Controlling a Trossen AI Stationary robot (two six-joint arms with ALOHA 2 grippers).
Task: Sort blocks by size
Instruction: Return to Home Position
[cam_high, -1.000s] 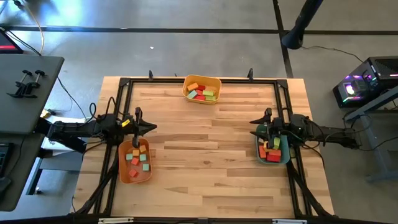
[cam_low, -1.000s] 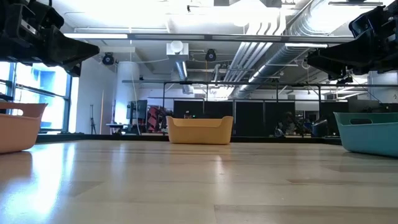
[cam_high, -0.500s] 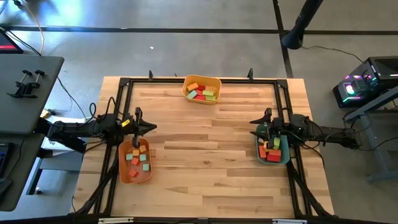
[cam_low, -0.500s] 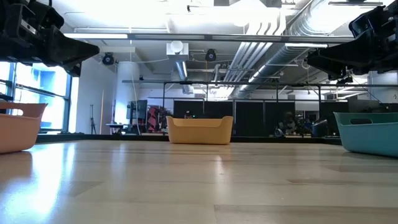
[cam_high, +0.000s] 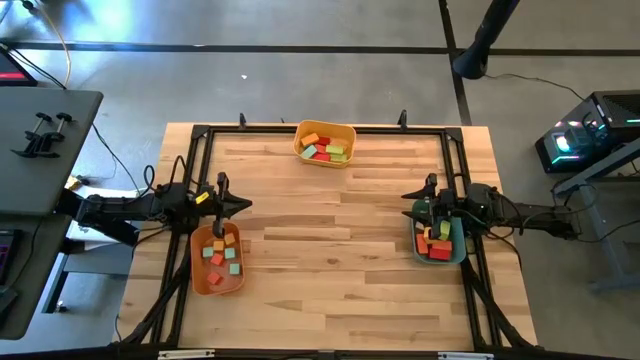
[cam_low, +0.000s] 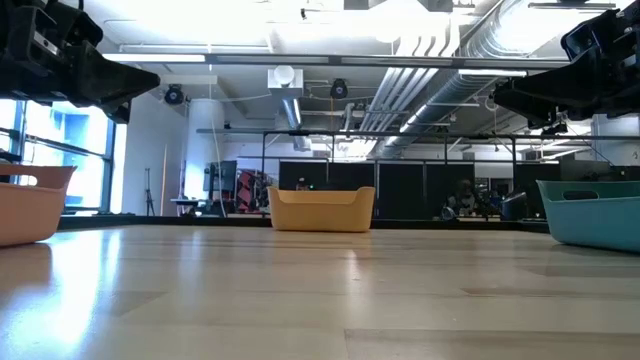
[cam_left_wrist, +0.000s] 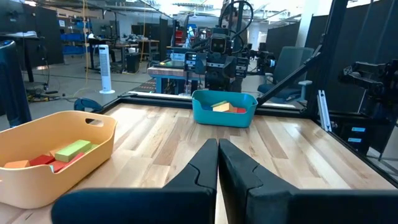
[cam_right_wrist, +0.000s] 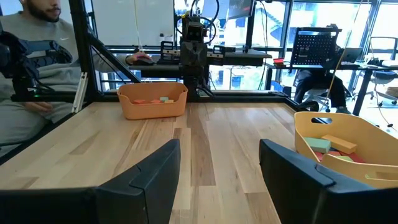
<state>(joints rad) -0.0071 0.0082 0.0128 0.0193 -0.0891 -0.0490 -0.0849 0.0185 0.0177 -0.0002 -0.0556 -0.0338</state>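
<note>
No text, label, brand mark, number or sign can be read in any view, on the light wooden table (cam_high: 330, 220) or anywhere beyond it, except a small brand logo on the seated person's grey shirt.

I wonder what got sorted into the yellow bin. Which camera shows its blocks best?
The high view: it looks straight down into the yellow bin, showing its blocks in red, orange and green. The low view shows only the bin's outer wall. Both wrist views see it side-on, with only a few blocks visible.
</note>
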